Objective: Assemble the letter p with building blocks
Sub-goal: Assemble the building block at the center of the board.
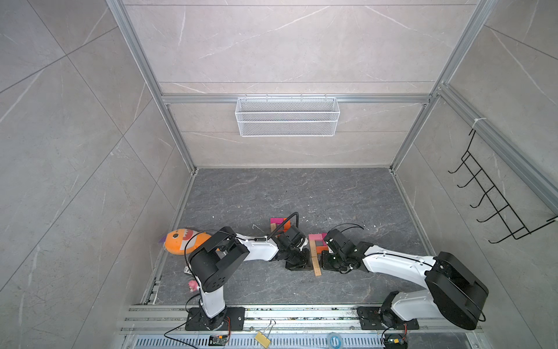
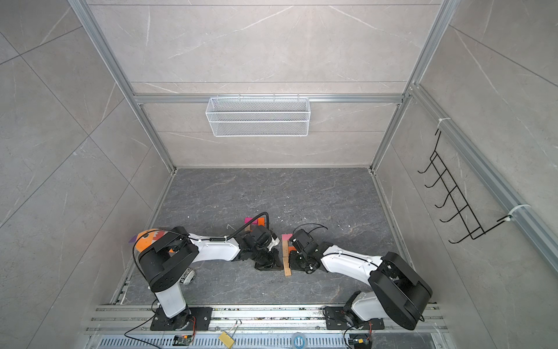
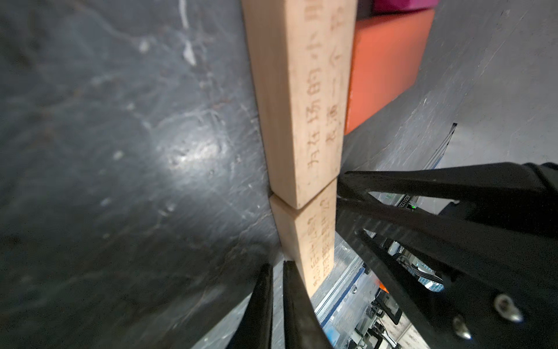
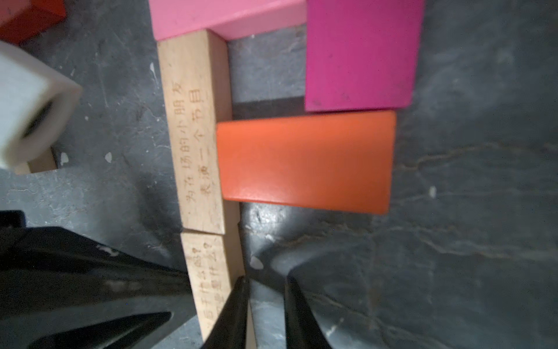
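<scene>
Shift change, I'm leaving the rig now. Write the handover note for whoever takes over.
Left hand: shut, empty, beside the lower tan block.
Right hand: slightly open, empty, one finger at that block's other side.
Near P lies flat: upper tan block and lower one as stem; pink block, magenta block, orange block as loop.
Done: all five pieces placed.
Left: lower stem piece looks slightly out of line; probably nudge it straight. The second figure behind the left arm is mostly hidden; check it.
</scene>
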Motion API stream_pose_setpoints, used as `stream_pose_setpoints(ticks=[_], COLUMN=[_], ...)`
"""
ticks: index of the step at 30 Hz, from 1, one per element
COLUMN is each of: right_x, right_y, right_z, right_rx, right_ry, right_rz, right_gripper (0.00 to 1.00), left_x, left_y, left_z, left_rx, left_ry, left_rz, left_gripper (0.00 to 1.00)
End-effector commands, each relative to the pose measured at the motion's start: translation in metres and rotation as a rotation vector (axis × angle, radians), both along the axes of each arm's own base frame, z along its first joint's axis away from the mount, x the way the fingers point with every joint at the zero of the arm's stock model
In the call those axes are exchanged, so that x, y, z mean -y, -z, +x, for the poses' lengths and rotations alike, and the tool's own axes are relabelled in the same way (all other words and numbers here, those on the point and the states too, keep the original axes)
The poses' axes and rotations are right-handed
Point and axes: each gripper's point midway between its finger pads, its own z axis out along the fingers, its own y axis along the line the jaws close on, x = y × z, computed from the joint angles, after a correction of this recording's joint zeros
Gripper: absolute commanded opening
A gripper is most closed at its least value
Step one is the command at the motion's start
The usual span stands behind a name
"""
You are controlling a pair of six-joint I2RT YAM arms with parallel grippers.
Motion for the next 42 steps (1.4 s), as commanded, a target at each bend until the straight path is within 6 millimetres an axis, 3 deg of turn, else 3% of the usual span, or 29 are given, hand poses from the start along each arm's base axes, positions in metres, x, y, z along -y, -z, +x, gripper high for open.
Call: stream_pose_setpoints(ticks=[1,17,20,24,28,34,39,42], right_x=[0.026,0.030,0.030,0.031,0.025,0.001,-0.030,-0.047], right_y=[0.018,0.022,0.013,-0.007,-0.029,-0.054,-0.070,-0.075], right_z=[-0.018,-0.019,-0.015,-0.005,0.007,0.026,0.048,0.061], right_rx=[-0.060,-0.061,-0.034,0.012,0.054,0.099,0.112,0.115], right_ry=[0.035,0.051,0.056,0.050,0.029,-0.031,-0.083,-0.111], right_rz=[-0.094,-0.106,-0.105,-0.125,-0.122,-0.076,-0.032,-0.019], right_gripper=[0.26,0.27,0.27,0.27,0.29,0.36,0.49,0.59], left_x=[0.002,-0.006,-0.007,-0.017,-0.048,-0.120,-0.158,-0.167], left_y=[0.003,0.004,-0.009,-0.048,-0.092,-0.128,-0.140,-0.136], left_z=[0.003,0.008,0.008,0.013,0.025,0.066,0.116,0.148], left_rx=[-0.001,0.005,0.029,0.124,0.256,0.340,0.290,0.232], left_ry=[-0.016,-0.051,-0.040,-0.040,-0.099,-0.305,-0.463,-0.485], left_rz=[0.023,0.049,0.045,0.040,0.107,0.218,0.164,0.137], left_gripper=[0.14,0.14,0.15,0.15,0.17,0.23,0.59,0.67])
